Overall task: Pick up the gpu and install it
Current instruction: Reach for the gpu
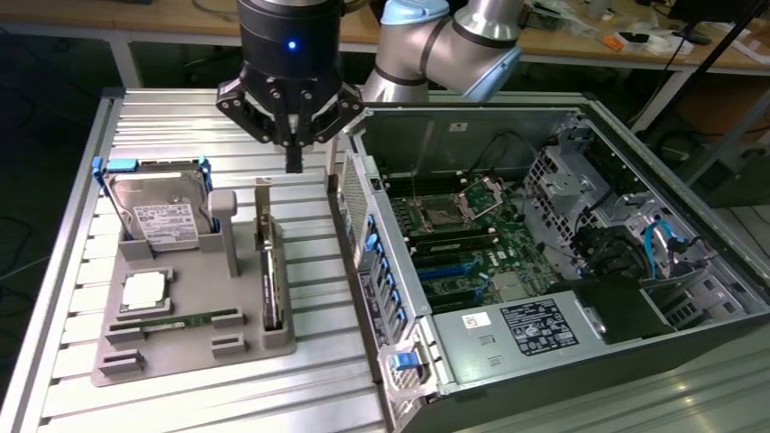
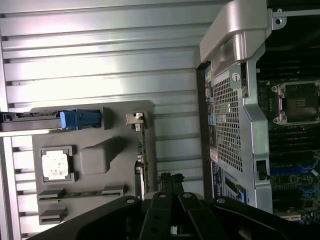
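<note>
Gpu: stands on edge in grey holder. Gripper: clenched on nothing, poised above near its bracket end.

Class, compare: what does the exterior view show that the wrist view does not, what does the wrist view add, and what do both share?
Exterior view: the silver robot arm joints, the grey power supply with a printed label and blue cables inside the open computer case. Wrist view: the case's silver moulded corner handle. Shared: the grey parts tray, the thin dark gpu card standing on edge in it, the square silver processor chip and the shut black gripper near the gpu's bracket end.
</note>
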`<state>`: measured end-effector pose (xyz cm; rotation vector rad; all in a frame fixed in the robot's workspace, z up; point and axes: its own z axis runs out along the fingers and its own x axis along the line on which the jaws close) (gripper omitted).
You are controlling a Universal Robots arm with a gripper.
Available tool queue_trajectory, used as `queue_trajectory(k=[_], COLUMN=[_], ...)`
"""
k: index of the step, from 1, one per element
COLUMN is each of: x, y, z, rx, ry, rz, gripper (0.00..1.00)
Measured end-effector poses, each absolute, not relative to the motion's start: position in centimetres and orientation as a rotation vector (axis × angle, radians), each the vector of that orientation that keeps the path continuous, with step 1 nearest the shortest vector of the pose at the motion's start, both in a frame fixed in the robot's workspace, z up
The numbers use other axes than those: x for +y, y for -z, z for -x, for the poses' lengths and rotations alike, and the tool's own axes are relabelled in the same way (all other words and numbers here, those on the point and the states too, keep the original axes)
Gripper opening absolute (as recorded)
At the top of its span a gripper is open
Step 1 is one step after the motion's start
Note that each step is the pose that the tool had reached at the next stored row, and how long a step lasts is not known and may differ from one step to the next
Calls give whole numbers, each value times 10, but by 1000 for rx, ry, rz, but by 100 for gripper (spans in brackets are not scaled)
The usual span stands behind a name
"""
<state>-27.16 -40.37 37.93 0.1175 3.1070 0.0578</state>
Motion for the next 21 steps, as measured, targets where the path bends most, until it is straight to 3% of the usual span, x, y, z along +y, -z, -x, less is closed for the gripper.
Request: queue_trajectory(k=[21], x=[-404], y=[-377], z=[290], rx=[3107], ry=[-58], rz=[-117], gripper=[11])
